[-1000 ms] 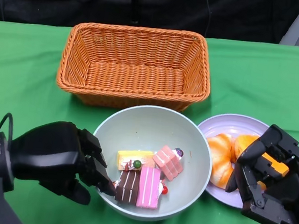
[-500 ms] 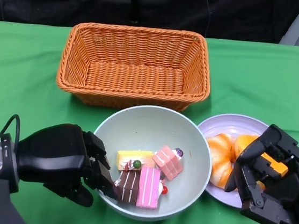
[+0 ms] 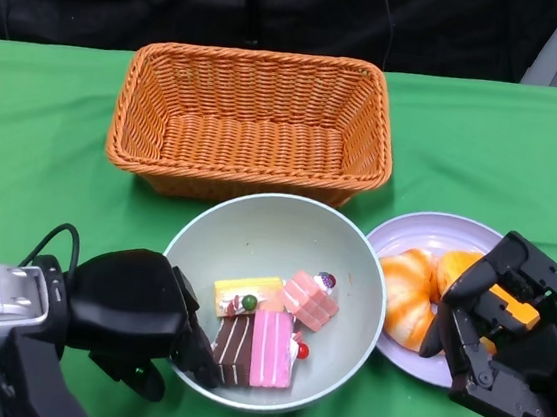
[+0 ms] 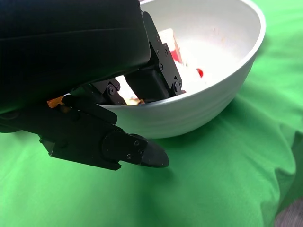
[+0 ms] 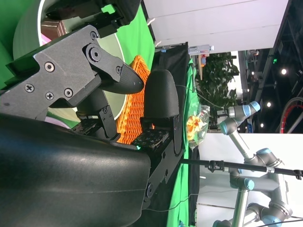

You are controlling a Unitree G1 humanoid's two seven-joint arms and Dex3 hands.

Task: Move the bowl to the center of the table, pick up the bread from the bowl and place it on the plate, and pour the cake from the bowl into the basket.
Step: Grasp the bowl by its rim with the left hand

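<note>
The pale green bowl [image 3: 351,277] stands in front of the orange basket [image 3: 252,115] and holds several cake slices: yellow [image 3: 244,293], pink [image 3: 309,298], brown [image 3: 235,348] and striped pink [image 3: 273,349]. My left hand [image 3: 135,318] is open around the bowl's near-left rim. In the left wrist view its fingers [image 4: 156,80] reach inside the bowl [image 4: 213,94], with the thumb [image 4: 118,146] outside below. Two bread rolls [image 3: 408,294] lie on the lilac plate [image 3: 436,237]. My right hand [image 3: 510,341] hovers over the plate's right side with its fingers apart and holds nothing.
The basket [image 5: 130,109] is empty and its near wall is close behind the bowl. The plate touches or nearly touches the bowl's right side. Green cloth [image 3: 45,142] covers the table, with open room at the left and far right.
My left hand has shifted at the bowl's rim. The bowl has shifted slightly to the left and the cakes have slid a little. The right hand has not moved.
</note>
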